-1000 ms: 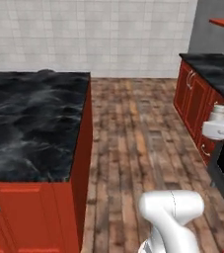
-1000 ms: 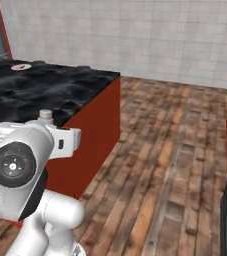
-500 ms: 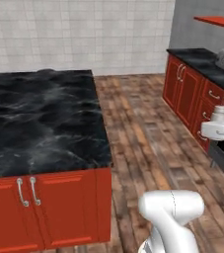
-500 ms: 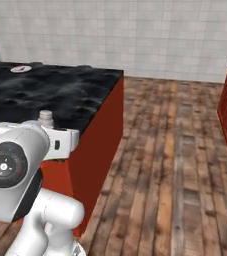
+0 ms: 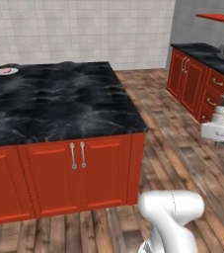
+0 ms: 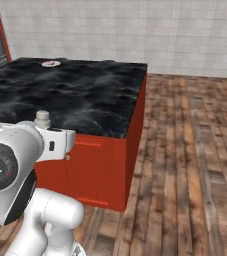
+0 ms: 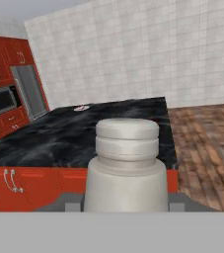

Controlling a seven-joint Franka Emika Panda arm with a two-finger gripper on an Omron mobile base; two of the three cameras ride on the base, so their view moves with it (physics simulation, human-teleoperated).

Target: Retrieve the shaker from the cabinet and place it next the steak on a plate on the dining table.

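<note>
Shaker (image 7: 127, 168) was seen upright, close in hand view, held in gripper (image 7: 126, 205), pinched at base between fingers. Cap was also seen at arm's end in right base view (image 6: 43, 118) and left base view (image 5: 220, 114). Desk (image 5: 59, 104) was seen ahead, black marble top over red doors. Plate (image 5: 6, 71) with steak (image 5: 6, 70) was seen at 11 o'clock on far desk edge, well apart from shaker.
</note>
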